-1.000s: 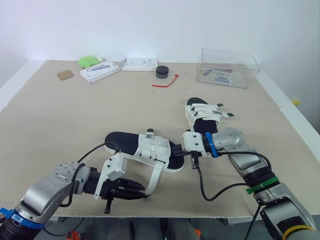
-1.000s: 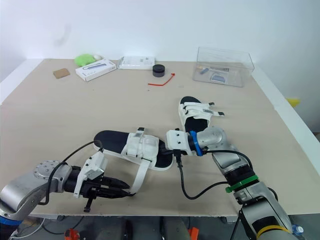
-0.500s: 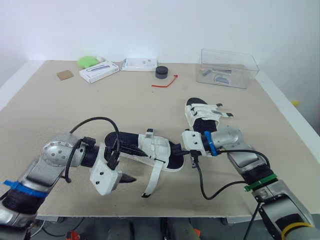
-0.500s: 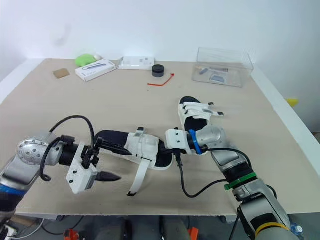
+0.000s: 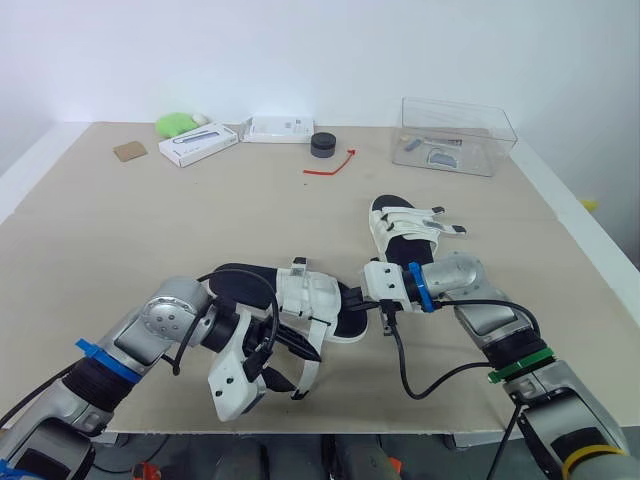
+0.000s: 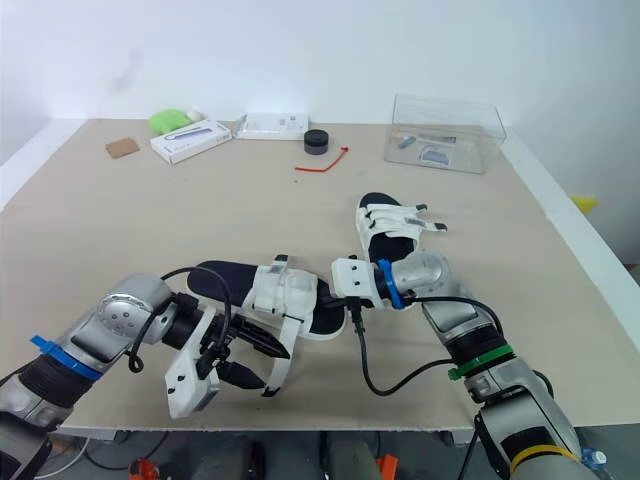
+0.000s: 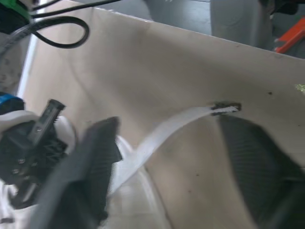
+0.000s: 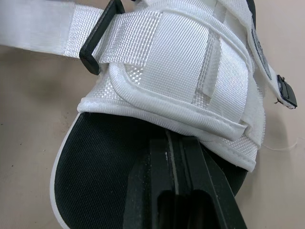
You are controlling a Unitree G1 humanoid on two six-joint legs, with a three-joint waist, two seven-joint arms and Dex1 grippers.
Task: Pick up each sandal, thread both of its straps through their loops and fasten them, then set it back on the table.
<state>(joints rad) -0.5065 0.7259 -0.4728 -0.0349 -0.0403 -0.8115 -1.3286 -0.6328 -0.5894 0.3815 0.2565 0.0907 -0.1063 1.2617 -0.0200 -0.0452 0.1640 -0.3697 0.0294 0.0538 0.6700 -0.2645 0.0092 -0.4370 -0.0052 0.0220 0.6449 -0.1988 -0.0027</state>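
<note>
Bright, even light fell from overhead on the desk (image 5: 120, 230), casting only faint, soft shadows; the wall (image 5: 320, 50) behind glared white. In the left wrist view the fingers (image 7: 90, 171) were blurred.

the two head views look forward and down from the near edge over the whole table (image 5: 120, 230), sharing one scene with a slight sideways offset. the left wrist view looks from close by at the near sandal (image 5: 310, 295) and its loose strap (image 7: 162, 138); the right wrist view sits closer still, against that sandal's end
</note>
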